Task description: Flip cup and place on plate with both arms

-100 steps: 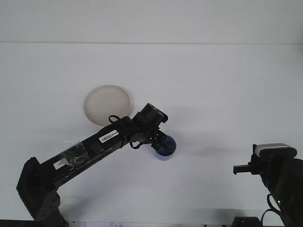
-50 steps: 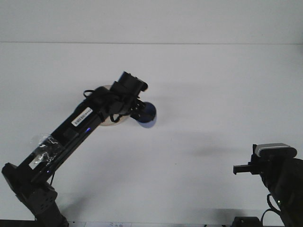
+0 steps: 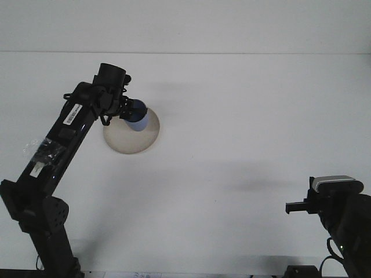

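A blue cup (image 3: 137, 116) is held in my left gripper (image 3: 127, 110), which is shut on it. The cup hangs over the upper part of the round cream plate (image 3: 132, 138) at the left of the table; whether it touches the plate cannot be told. The left arm rises steeply from the lower left corner. My right gripper (image 3: 293, 207) rests at the lower right, far from the plate, its fingers pointing left with nothing in them.
The white table runs back to a pale wall. The right arm's camera housing (image 3: 336, 184) sits near the lower right corner.
The left arm has swung up and to the left, carrying the blue cup from the table's middle to above the plate. The right arm has not moved.
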### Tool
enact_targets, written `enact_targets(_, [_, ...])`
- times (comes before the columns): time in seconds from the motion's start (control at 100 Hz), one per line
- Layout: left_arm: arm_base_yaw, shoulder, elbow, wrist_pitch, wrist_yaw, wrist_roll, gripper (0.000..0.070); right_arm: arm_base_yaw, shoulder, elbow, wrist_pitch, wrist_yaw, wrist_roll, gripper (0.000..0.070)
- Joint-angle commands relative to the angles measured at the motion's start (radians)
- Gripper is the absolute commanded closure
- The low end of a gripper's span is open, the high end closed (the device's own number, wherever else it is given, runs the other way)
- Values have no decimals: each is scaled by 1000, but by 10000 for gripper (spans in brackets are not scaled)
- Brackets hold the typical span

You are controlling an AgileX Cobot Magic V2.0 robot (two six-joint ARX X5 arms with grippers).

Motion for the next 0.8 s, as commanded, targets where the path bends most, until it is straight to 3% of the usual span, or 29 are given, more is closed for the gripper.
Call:
enact_targets(0.0, [11, 39, 17, 3, -2, 8, 688, 2, 6, 5, 6, -2, 10, 699])
enact_targets(0.61, [69, 123, 16, 21, -2, 4, 681, 2, 5, 5, -26, -2, 10, 699])
enact_targets(0.67, [69, 125, 16, 26, -2, 2, 657, 2, 5, 5, -25, -2, 10, 699])
enact_targets(0.79, [69, 128, 16, 31, -2, -1, 523, 2, 5, 5, -22, -2, 10, 699])
